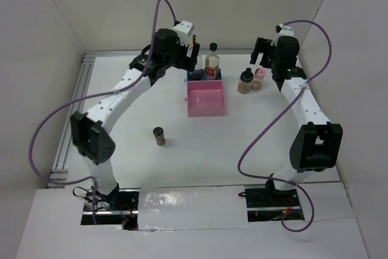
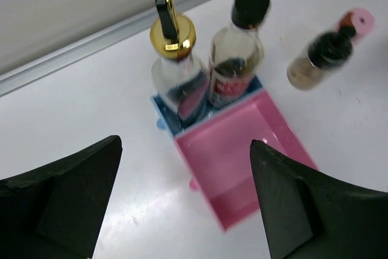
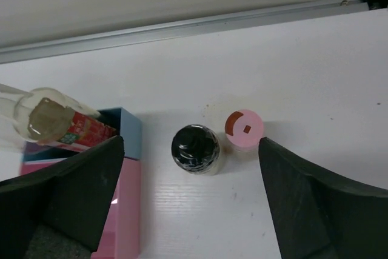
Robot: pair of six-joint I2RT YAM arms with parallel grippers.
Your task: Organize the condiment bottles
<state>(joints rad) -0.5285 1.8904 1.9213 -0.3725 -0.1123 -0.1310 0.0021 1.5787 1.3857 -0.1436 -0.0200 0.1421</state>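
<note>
1. Left gripper (image 2: 183,144): jaws spread wide, holding nothing. It hangs above the far end of the pink tray (image 2: 236,150).
2. Right gripper (image 3: 191,144): jaws spread wide, holding nothing. It hangs to the right of the pink tray, over a jar and a shaker, touching neither.
3. Pink tray: rectangular, open-topped, on the white table (image 1: 121,150).
4. Blue tray (image 2: 165,113): smaller, set against the pink tray's far end.
5. Bottle with gold pourer (image 2: 173,59): clear glass, upright in the blue tray at its left side, directly behind the pink tray.
6. Bottle with black cap (image 2: 233,65): clear glass with a red label, upright in the blue tray. It stands just beside the first bottle, directly behind the pink tray.
7. Dark-lidded jar (image 3: 195,148): upright on the table, to the right of the pink tray's far end.
8. Pink-capped shaker (image 3: 244,128): upright just beside that jar, on the side away from the pink tray.
9. Second dark-lidded jar (image 1: 159,136): upright and alone on the table, to the near left of the pink tray, well apart from it.
</note>
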